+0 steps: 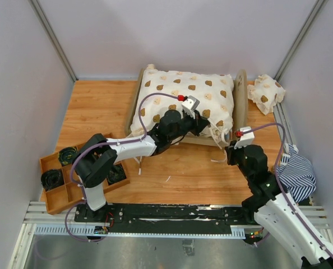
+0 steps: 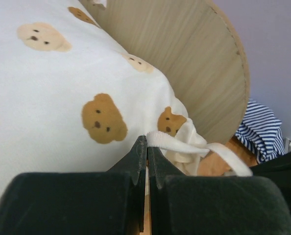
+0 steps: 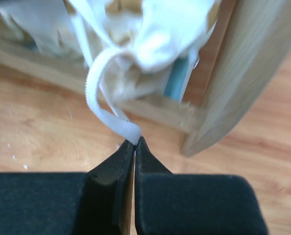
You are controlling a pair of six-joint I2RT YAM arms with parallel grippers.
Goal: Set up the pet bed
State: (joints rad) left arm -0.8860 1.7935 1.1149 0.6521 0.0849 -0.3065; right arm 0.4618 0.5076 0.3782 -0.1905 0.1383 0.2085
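**Pet bed [image 1: 240,106], partly dressed.** It stands at the middle of the bench's [image 1: 99,106] far edge. Its long axis runs left to right, with a plywood board upright at each end. The wood is pale with visible grain, and the right-hand board [image 2: 184,63] has an arched top. A low side rail joins the two boards along the near side. A cream bear-print cover [image 1: 211,92] is draped over the whole sleeping surface, so what lies beneath cannot be made out. A small pillow [image 1: 266,94] in the same print lies apart, in the bench's far right corner.

**Handling (judgement).** The frame looks light and stiff. It should lift readily by an end board or the side rail, but it is likely to skid on the smooth bench if the fabric is tugged. The thin board edges offer the firmest purchase. The cover is soft and limp and would follow a pull only locally. Its white tie [image 3: 92,83] is narrow and could slip from a pinch.

**End effectors.**
- **Left end effector [image 2: 146,142]:** the fingers are together above the bed's near right corner, and the end of a white tie at the tips looks pinched.
- **Right end effector [image 3: 134,143]:** the fingers are clamped on the tie, just off that same corner.

Whether both hold one tie cannot be told.
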